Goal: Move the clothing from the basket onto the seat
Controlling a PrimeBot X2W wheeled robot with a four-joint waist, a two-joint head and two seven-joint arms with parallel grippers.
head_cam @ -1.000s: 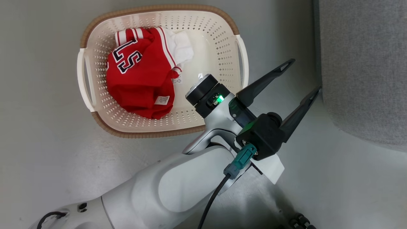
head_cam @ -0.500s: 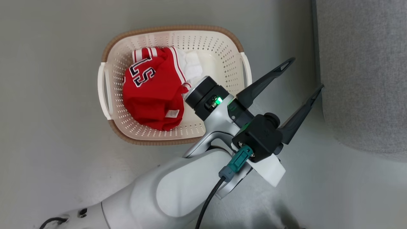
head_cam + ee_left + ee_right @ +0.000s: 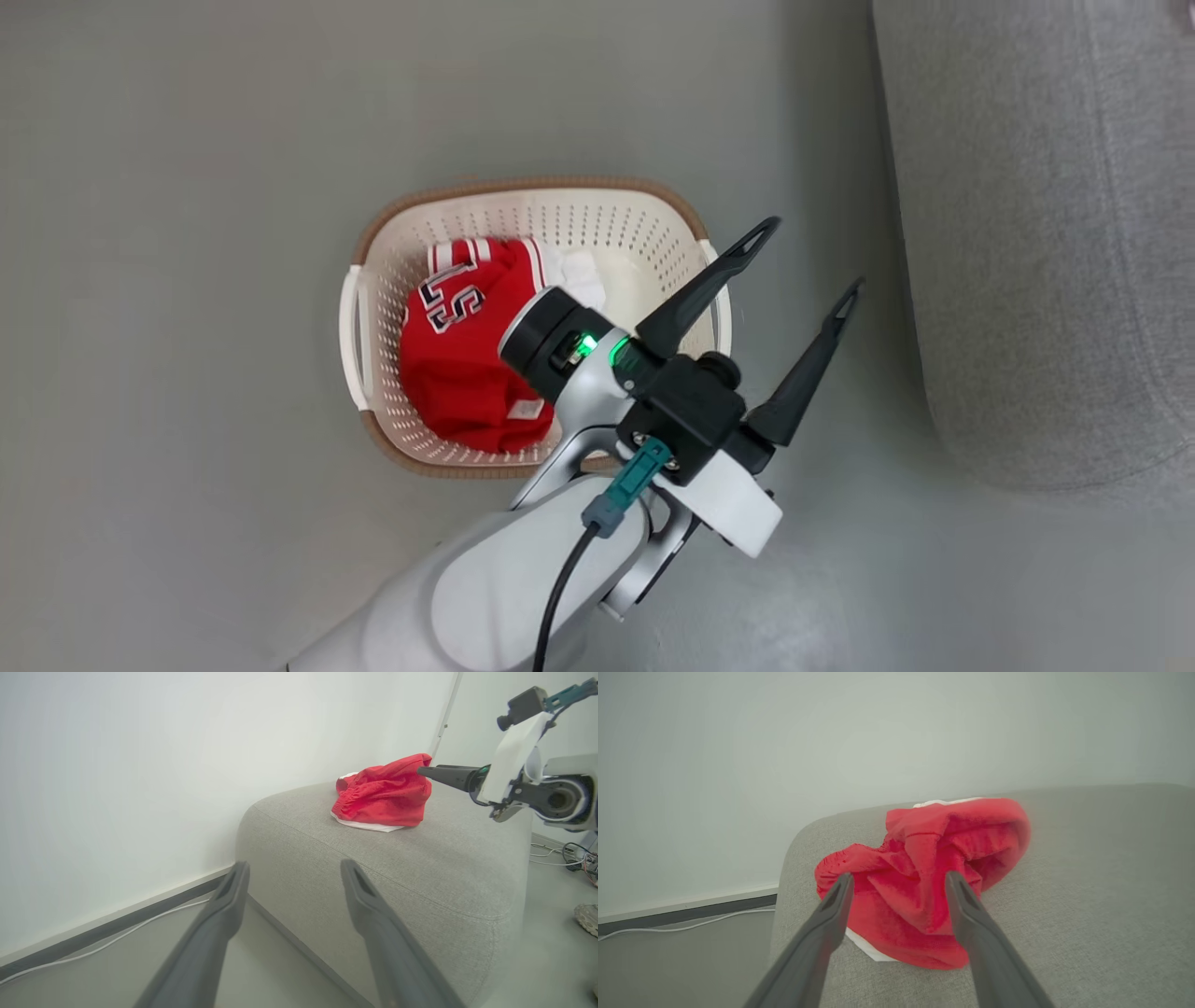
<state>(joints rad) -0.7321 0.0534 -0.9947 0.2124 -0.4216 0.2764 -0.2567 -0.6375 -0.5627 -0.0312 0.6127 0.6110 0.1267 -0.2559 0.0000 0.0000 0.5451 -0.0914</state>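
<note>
Camera farther back; basket [image 3: 485, 219] lengthwise left-right

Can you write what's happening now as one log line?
left gripper: open, empty | right gripper: open by red garment on sofa | jersey: in basket

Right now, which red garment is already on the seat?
The plain red garment with white trim, lying on the grey sofa. The numbered jersey is in the basket.
</note>
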